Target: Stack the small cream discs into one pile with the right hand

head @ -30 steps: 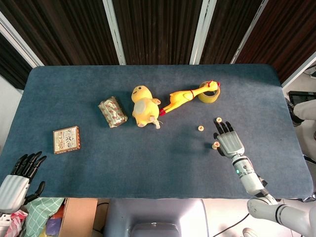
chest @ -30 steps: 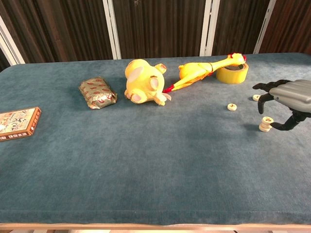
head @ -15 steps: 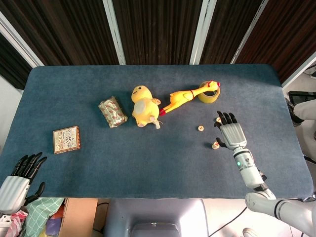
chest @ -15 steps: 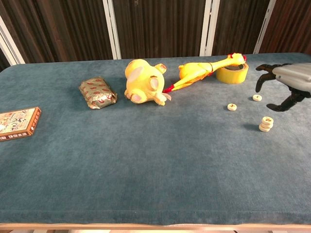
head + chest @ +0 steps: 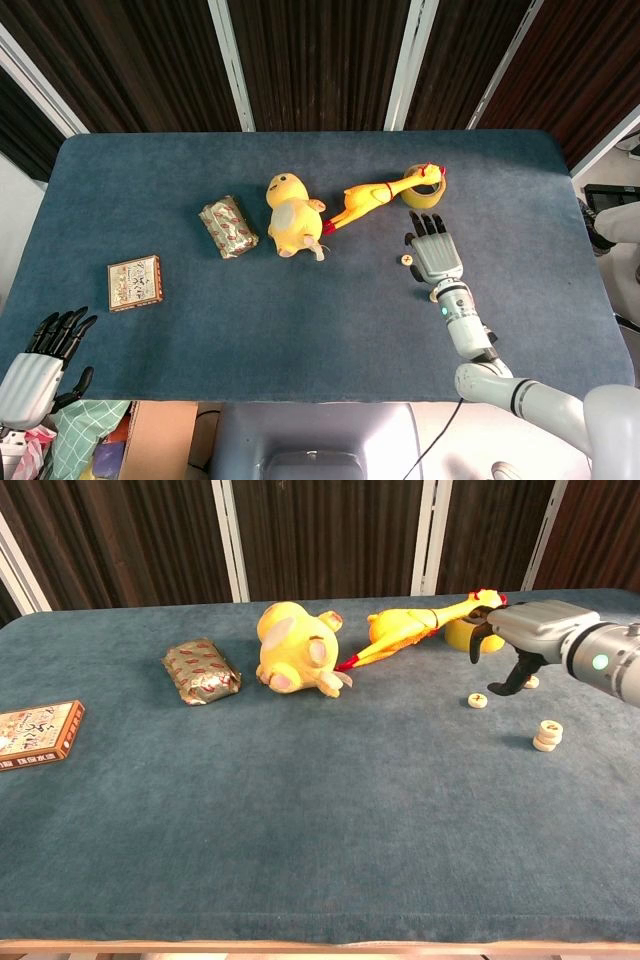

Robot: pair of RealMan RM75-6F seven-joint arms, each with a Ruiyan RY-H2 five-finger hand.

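Observation:
Small cream discs lie on the blue table at the right. A short pile of them (image 5: 547,736) stands nearest the front, one single disc (image 5: 479,700) lies to its left, and another (image 5: 530,682) peeks out behind my right hand's thumb. My right hand (image 5: 522,630) hovers above the single discs with fingers hanging down and apart, holding nothing. In the head view this hand (image 5: 432,256) sits just right of the single disc (image 5: 406,260) and hides the other one. My left hand (image 5: 42,362) is open, off the table's front left corner.
A yellow tape roll (image 5: 470,632) and a rubber chicken (image 5: 425,620) lie just behind my right hand. A yellow plush duck (image 5: 295,648), a foil packet (image 5: 202,670) and a small printed box (image 5: 38,732) lie further left.
My right hand has swung left and away from the pile, rising from beside it to above the two single discs. The pile and discs stay put; the left hand barely moved.

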